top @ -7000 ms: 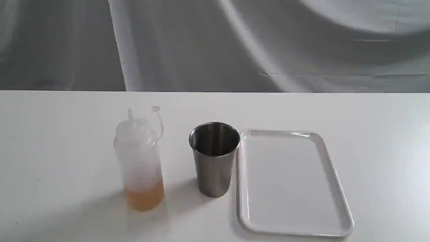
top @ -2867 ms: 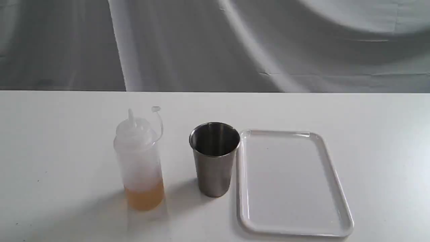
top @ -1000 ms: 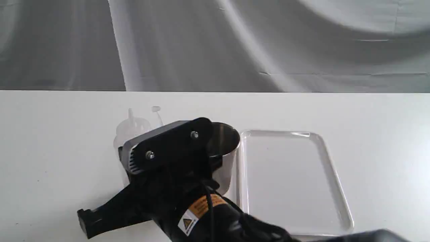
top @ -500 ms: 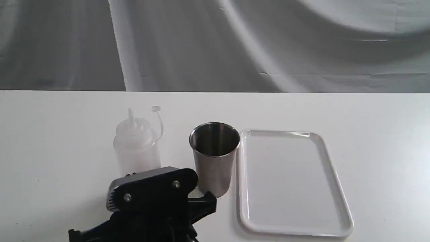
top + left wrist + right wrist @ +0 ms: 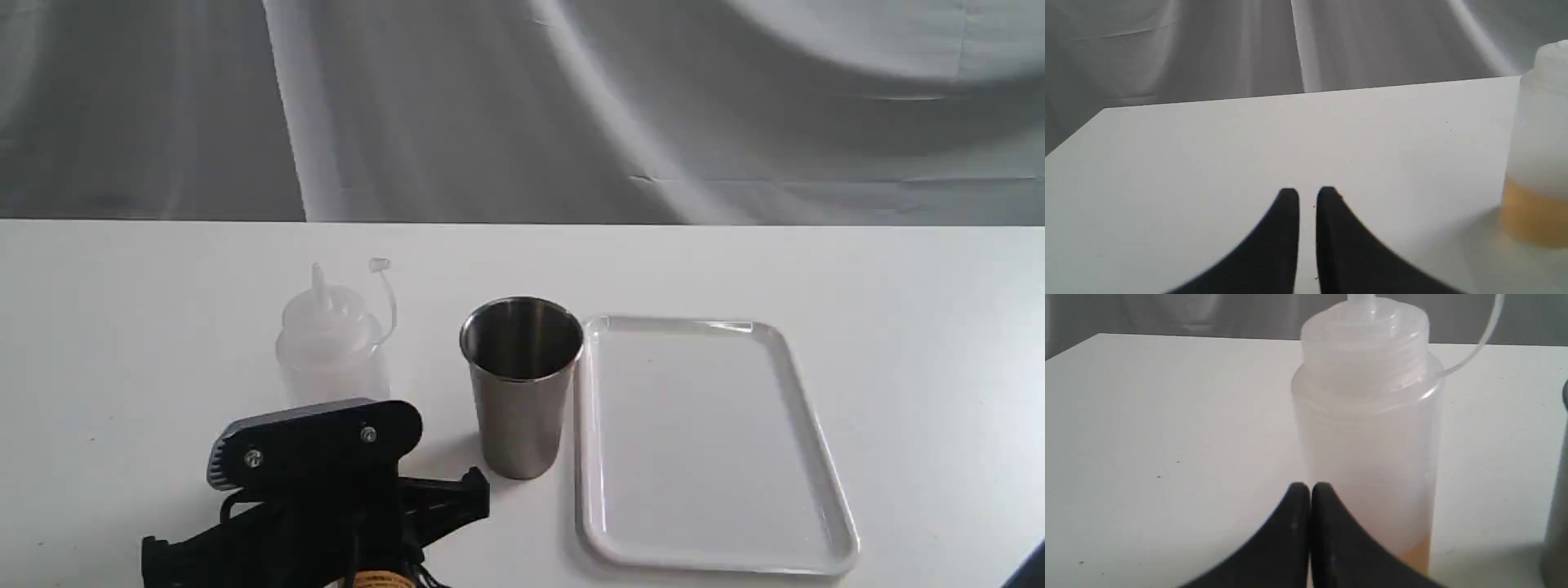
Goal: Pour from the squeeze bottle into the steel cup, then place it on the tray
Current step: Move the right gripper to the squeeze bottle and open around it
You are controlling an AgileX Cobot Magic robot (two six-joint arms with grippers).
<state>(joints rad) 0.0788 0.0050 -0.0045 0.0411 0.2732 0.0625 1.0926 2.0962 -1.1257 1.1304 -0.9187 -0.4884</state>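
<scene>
The squeeze bottle (image 5: pixel 331 343) stands upright on the white table, amber liquid at its bottom (image 5: pixel 1533 212). To its right is the steel cup (image 5: pixel 522 392), with the white tray (image 5: pixel 702 441) touching or nearly touching the cup's right side. My right arm reaches across in front of the bottle; its black wrist housing (image 5: pixel 314 445) hides the bottle's lower half. The right gripper (image 5: pixel 1310 486) is shut and empty, just short of the bottle (image 5: pixel 1367 437). The left gripper (image 5: pixel 1307 192) is shut to a thin slit, empty, with the bottle (image 5: pixel 1535 163) well off to one side.
Grey draped cloth hangs behind the table's far edge (image 5: pixel 522 222). The cup's side (image 5: pixel 1557 498) shows at the border of the right wrist view. A dark part (image 5: pixel 1035 567) pokes in at the lower right corner of the exterior view.
My right arm has sunk lower and shifted left, uncovering the cup and now covering only the bottle's lower part. Bottle, cup and tray have not moved.
</scene>
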